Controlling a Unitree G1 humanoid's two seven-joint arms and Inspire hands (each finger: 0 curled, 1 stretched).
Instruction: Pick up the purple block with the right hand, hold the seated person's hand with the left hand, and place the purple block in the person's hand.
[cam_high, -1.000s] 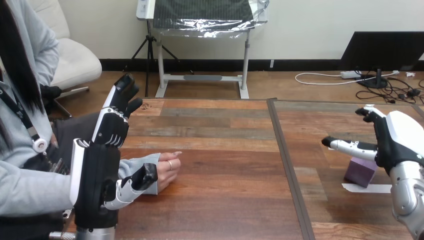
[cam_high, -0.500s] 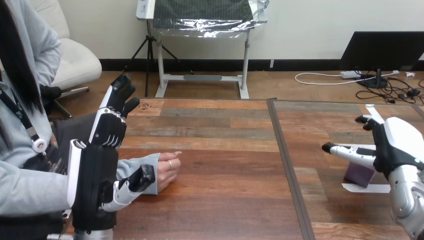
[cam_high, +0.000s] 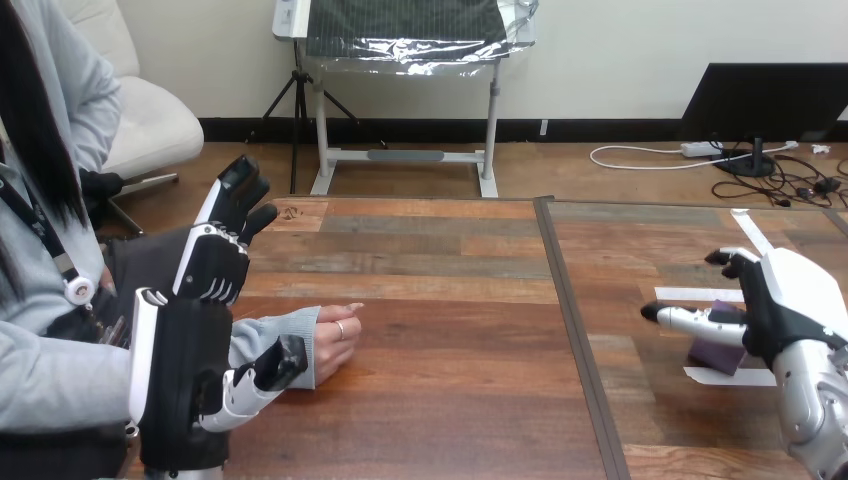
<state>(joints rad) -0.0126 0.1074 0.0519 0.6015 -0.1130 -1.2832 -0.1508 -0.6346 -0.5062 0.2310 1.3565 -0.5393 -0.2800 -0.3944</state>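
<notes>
The purple block (cam_high: 716, 349) sits on the table at the right, between white tape marks, mostly hidden behind my right hand (cam_high: 775, 300). That hand hangs just above and around the block, open, thumb stretched left and fingers reaching over its far side. At the left my left hand (cam_high: 190, 335) is raised above the table, open, with fingers pointing up and away and thumb low. The person's hand (cam_high: 335, 343) rests on the table just right of my left thumb, palm side down, apart from it as far as I can tell.
A dark seam (cam_high: 570, 320) runs down the wooden table between the two halves. White tape strips (cam_high: 732, 377) mark the spot round the block. The person's sleeve (cam_high: 275, 335) lies along the table's left edge behind my left arm.
My right hand has sunk lower over the purple block, covering more of it. My left hand has drifted slightly left and down. The person's hand has stayed put.
</notes>
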